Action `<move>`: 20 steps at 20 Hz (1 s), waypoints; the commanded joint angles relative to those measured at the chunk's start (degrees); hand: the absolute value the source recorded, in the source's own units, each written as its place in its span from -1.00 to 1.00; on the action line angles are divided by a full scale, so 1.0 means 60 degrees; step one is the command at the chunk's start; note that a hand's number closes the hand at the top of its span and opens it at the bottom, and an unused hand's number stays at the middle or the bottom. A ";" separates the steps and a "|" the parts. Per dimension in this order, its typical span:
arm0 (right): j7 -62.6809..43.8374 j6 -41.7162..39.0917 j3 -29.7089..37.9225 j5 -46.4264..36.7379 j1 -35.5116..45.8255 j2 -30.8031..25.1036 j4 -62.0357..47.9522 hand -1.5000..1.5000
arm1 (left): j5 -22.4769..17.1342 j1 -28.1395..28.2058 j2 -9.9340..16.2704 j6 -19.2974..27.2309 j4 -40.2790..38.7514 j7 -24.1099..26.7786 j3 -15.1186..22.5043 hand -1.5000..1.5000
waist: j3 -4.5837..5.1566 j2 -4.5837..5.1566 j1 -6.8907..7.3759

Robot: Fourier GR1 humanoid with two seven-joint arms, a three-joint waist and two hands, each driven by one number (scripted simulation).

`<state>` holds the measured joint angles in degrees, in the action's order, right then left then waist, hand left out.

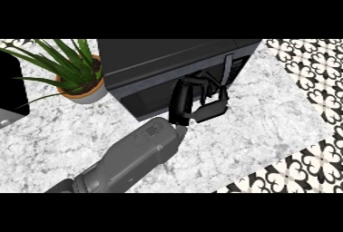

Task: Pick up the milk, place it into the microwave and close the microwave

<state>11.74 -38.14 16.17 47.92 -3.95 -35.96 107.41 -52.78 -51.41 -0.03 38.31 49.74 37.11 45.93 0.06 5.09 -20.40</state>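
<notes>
One microwave [161, 68] at twelve o'clock, door shut. One left hand [201, 102] near centre, laid against the microwave's front, fingers bent and curled, holding nothing. One grey forearm [130, 158] running in from seven o'clock. Milk out of sight; cannot tell where. One potted plant [77, 74] at ten o'clock, one black object [10, 86] at nine, both on one marble counter [268, 118].

Your one visible grey forearm [130, 158] rises from the lower edge, angled up and to the right. Its black hand [198, 99] is raised ahead of the wrist, fingers bent and curled over, the thumb spread apart.
</notes>
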 commanded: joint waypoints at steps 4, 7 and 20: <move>-0.0249 -0.0357 -0.0183 0.0587 0.0083 -0.0363 0.0052 -1.00 | -0.0449 -0.0532 0.0004 -0.0249 -0.0840 -0.0060 -0.0265 1.00 | 0.0016 0.0137 -0.0055; -0.0274 -0.0453 -0.0243 0.0765 0.0014 -0.0375 0.0006 -1.00 | -0.0529 -0.0577 0.0004 -0.0237 -0.0932 0.0038 -0.0201 1.00 | -0.0007 0.0138 -0.0106; -0.0496 -0.0671 0.0012 0.1291 0.0131 -0.0996 -0.0003 -1.00 | -0.0938 -0.0721 0.0004 -0.0228 -0.1127 0.0411 -0.0139 1.00 | 0.0000 0.0098 -0.0230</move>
<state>9.16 -41.69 15.53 55.06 -3.36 -40.66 107.40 -56.96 -52.19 -0.01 38.07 48.14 41.21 47.08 -0.04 4.98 -21.07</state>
